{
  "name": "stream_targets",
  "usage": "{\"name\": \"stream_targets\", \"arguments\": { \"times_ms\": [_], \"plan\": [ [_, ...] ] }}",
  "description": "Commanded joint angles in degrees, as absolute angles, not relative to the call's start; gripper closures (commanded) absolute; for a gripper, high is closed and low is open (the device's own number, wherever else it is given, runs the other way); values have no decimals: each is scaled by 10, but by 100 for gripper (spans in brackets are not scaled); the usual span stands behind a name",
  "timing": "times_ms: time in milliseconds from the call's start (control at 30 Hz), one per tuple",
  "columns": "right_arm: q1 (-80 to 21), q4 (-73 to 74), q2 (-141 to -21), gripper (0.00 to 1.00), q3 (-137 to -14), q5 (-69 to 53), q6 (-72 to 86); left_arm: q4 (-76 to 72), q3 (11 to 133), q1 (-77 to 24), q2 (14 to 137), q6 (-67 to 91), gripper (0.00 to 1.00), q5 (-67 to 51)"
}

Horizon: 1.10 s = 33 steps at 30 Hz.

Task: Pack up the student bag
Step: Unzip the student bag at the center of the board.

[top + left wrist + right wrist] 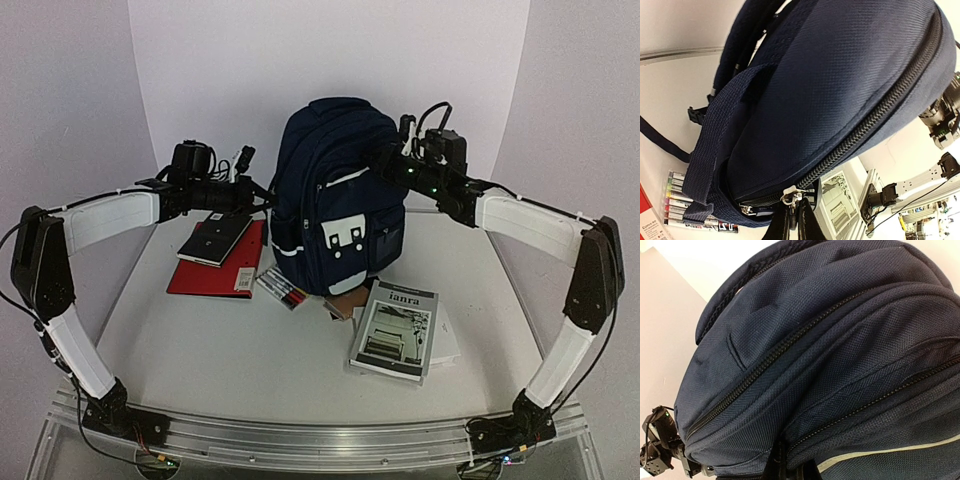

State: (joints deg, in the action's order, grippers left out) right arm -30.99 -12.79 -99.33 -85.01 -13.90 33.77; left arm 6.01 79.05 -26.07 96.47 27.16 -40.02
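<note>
The student bag, navy with white stripes and a white patch, stands upright in the middle of the table. My left gripper presses against its left side. In the left wrist view its fingers are shut on the metal zipper pull of the main zip, and the zip above it looks closed. Up at the bag's upper right side is my right gripper. There the right gripper is shut on a fold of the bag's fabric between two closed zips.
A red folder with a dark notebook on it lies left of the bag. A pack of markers sits at the bag's front left foot. A grey book lies in front right. Flat white walls stand at the back and sides of the table.
</note>
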Motion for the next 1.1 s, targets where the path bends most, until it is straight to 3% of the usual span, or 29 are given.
{"name": "stream_targets", "arguments": {
  "times_ms": [0, 267, 567, 667, 900, 1067],
  "plan": [
    [-274, -224, -1025, 100, -915, -183, 246, 6, 799, -256, 940, 283, 100, -425],
    [-225, -243, -1072, 100, -958, -269, 184, 2, 882, -256, 969, 292, 100, -472],
    [-206, -238, -1072, 99, -944, -279, 188, -45, 962, -256, 1032, 347, 100, -535],
    [-206, -237, -1057, 87, -922, -278, 204, -55, 971, -257, 1043, 361, 100, -546],
    [-206, -199, -978, 47, -864, -283, 256, -71, 941, -257, 1045, 379, 100, -552],
    [-208, -187, -911, 34, -811, -303, 295, -92, 921, -258, 1045, 389, 100, -570]
  ]
}}
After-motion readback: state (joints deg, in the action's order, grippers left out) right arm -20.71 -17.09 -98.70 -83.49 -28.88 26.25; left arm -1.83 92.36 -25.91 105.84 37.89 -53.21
